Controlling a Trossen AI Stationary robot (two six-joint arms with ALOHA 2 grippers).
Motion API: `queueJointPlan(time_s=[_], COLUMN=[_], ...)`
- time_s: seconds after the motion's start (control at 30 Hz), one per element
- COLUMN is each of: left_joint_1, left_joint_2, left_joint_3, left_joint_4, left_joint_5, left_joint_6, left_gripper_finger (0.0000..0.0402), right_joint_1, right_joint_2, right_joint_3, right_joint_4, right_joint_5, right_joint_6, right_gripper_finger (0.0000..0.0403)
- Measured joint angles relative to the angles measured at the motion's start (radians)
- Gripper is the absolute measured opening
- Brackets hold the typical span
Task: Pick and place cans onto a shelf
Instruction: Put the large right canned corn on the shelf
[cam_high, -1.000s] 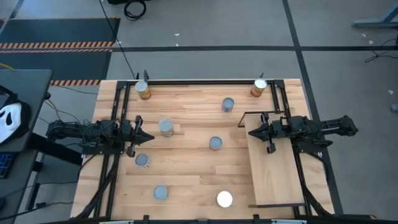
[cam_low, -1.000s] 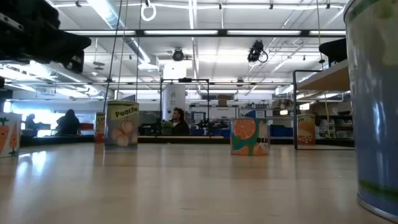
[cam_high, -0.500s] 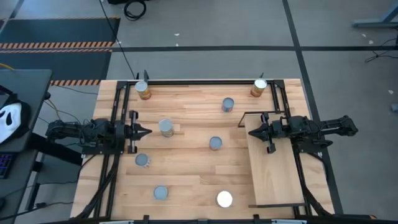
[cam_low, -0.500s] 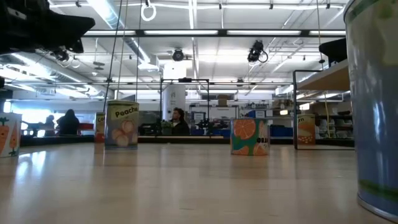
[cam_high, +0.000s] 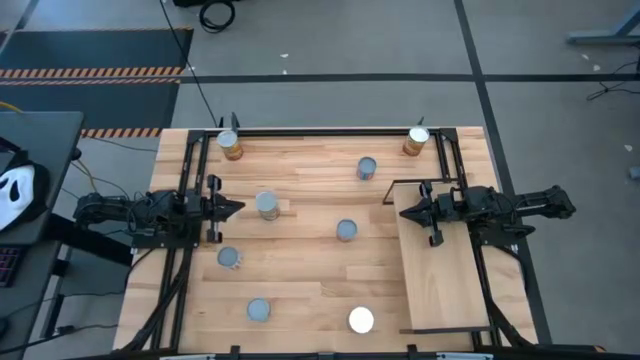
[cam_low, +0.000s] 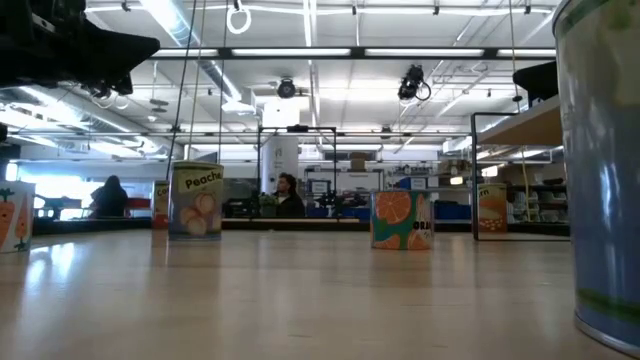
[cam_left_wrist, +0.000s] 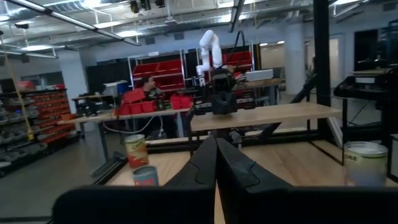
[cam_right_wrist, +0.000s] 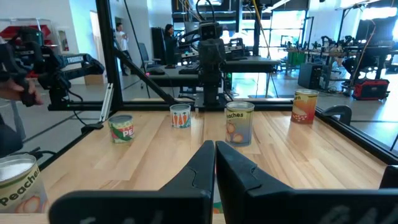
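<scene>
Several cans stand upright on their bases on the slatted tabletop: two orange-sided ones at the far edge (cam_high: 229, 145) (cam_high: 416, 141), grey-topped ones in the middle (cam_high: 267, 206) (cam_high: 346, 231) (cam_high: 367, 168), and a white-topped one (cam_high: 361, 320) near the front. The shelf (cam_high: 440, 270) is a pale raised board on the right. My left gripper (cam_high: 241, 207) is shut and hovers at the left side, its tip just short of a grey-topped can without touching it. My right gripper (cam_high: 403, 212) is shut over the shelf's far left corner. Both hold nothing.
Black metal frame rails (cam_high: 190, 190) (cam_high: 455, 160) run along both sides of the table. More cans stand at the near left (cam_high: 229, 259) (cam_high: 259, 311). One can (cam_low: 605, 170) stands very close to the low camera. People show in the room beyond.
My left gripper has swung its tip toward the table's far edge and tipped up a little, staying shut and staying in place. The cans and my right gripper have kept still.
</scene>
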Motion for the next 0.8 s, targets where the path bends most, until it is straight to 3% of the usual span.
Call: queueJointPlan(time_s=[0.13,0.37,0.6,0.7,0.8], left_joint_1=[0.0,0.0,0.0,0.0,0.0], left_joint_2=[0.0,0.0,0.0,0.0,0.0], left_joint_3=[0.0,0.0,0.0,0.0,0.0], left_joint_4=[-0.005,-0.009,-0.01,-0.01,-0.01], left_joint_5=[-0.033,-0.036,-0.035,-0.035,-0.035], left_joint_6=[0.0,-0.002,-0.002,-0.003,-0.004], left_gripper_finger=[0.0009,0.0009,0.0009,0.0009,0.0009], right_joint_1=[0.0,0.0,-0.004,-0.005,-0.006], right_joint_2=[0.0,0.0,0.0,0.002,0.008], right_joint_3=[0.0,0.0,0.001,0.023,0.095], right_joint_4=[0.046,0.253,0.506,0.609,0.596], right_joint_5=[0.082,0.057,0.107,0.248,0.385], right_joint_6=[-0.027,0.02,0.34,0.441,0.375], right_gripper_finger=[0.0022,0.0022,0.002,0.0011,0.0005])
